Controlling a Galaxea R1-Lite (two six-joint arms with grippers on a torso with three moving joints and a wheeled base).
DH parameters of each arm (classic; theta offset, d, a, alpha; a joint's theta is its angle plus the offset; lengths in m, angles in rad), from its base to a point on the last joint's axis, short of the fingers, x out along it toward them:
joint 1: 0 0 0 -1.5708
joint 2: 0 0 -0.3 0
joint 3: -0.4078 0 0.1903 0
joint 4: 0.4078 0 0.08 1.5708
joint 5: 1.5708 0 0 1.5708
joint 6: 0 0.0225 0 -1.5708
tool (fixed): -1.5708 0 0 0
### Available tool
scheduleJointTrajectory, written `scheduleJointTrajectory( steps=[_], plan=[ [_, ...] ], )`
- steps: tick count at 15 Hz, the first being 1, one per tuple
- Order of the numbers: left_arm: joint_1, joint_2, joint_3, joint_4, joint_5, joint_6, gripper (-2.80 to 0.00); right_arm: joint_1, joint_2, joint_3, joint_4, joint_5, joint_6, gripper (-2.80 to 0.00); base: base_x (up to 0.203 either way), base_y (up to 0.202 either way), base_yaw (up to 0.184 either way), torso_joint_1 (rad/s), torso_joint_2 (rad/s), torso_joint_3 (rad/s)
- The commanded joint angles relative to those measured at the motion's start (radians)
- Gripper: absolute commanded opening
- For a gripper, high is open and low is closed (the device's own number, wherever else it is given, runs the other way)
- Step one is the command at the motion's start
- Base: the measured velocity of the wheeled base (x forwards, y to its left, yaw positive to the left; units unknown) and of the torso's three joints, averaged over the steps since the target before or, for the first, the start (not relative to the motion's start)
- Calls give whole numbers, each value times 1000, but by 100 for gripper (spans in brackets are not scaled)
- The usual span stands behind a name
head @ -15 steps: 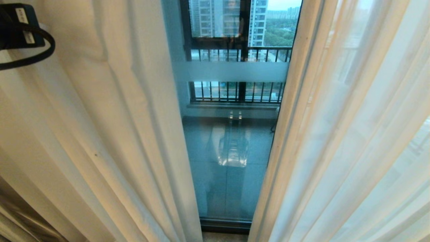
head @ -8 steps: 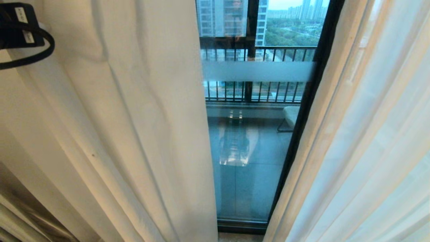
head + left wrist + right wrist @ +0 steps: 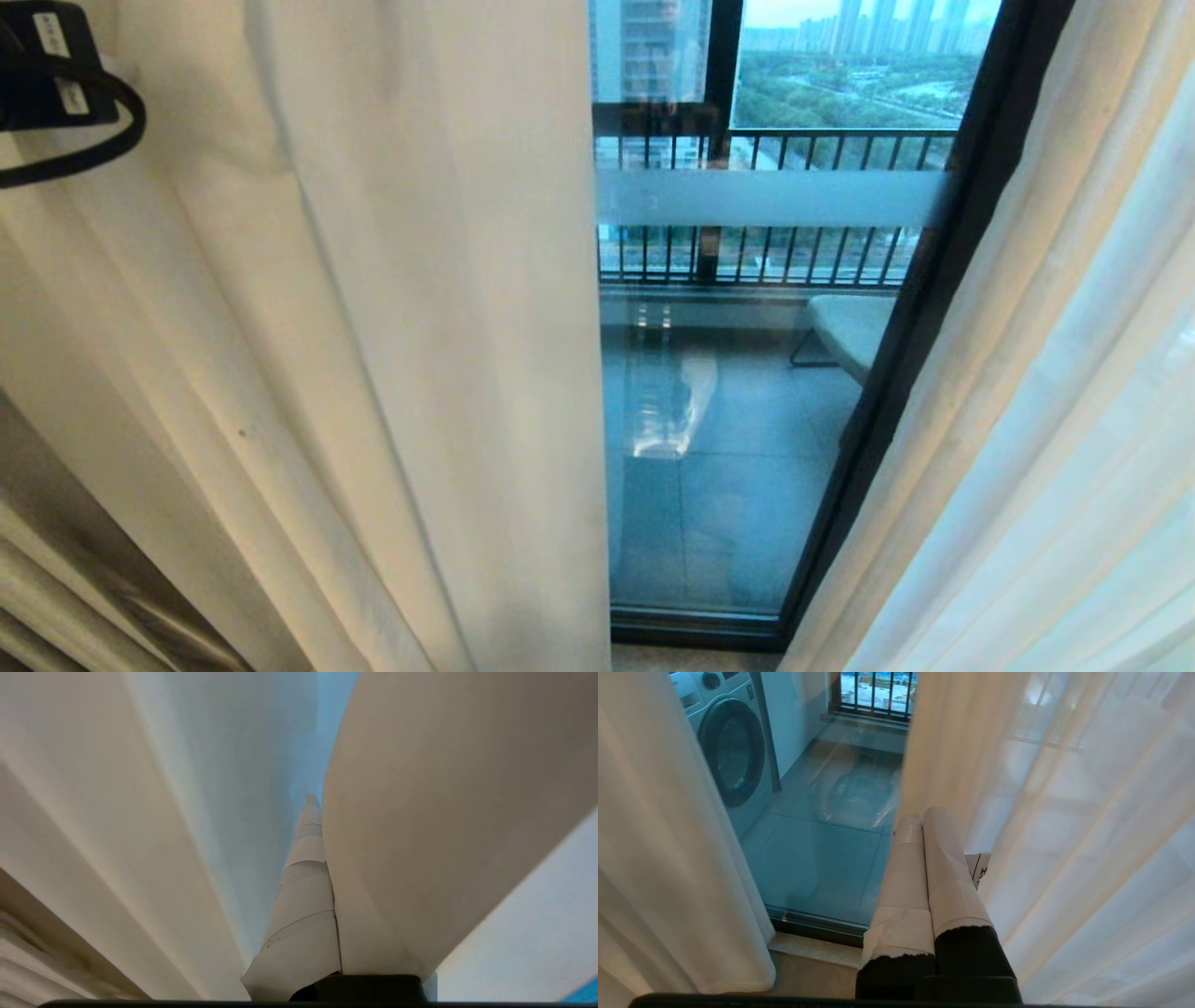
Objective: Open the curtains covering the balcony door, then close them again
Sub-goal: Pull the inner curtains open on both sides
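**Curtains parted over a strip of balcony glass, left gripper pinched on the cream drape**

Two pale curtain panels hang in the head view, with a darker brown drape at the lower left. One is a heavy, opaque cream pleated drape point(image 3: 373, 327) filling the robot's left side. The other is a thin, see-through white sheer curtain point(image 3: 1074, 420) on the right. Between them one strip of the balcony door point(image 3: 738, 448) is uncovered: tall glass with a thick dark metal upright point(image 3: 915, 355) slanting along the sheer's edge and a dark sill across the bottom. Through the glass are grey floor tiles, a black railing point(image 3: 775, 257) and part of one pale seat point(image 3: 850, 331), cut off by the upright.

Both grippers wear pale tape. The left gripper point(image 3: 322, 858) is closed on a fold of the cream drape; only one finger point(image 3: 303, 896) shows, the other being buried under the cloth. In the head view just a black block and cable loop point(image 3: 56, 84) of that arm peek in at the top left corner. The right gripper point(image 3: 922, 826) holds nothing, its two fingers pressed together, hanging beside the sheer's edge without gripping it.

One grey front-loading washing machine point(image 3: 728, 751) stands beyond the glass, half hidden by the drape. The open gap runs down to the sill.
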Motion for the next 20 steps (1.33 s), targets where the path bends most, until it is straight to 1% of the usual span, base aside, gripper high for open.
scheduleJointTrajectory(
  steps=[1, 17, 20],
  plan=[
    [1, 1, 2, 2, 3, -1, -280, 0, 1, 0, 0, 1, -1, -280, 0, 184, -1, 4, 2, 2],
    [1, 1, 7, 2, 3, -1, -280, 0, 1, 0, 0, 1, -1, -280, 0, 184, -1, 2, 4, 2],
    [1, -2, 7, 2, 3, -1, -280, 0, 1, 0, 0, 1, -1, -280, 0, 143, -2, 3, 4, 1]
  ],
)
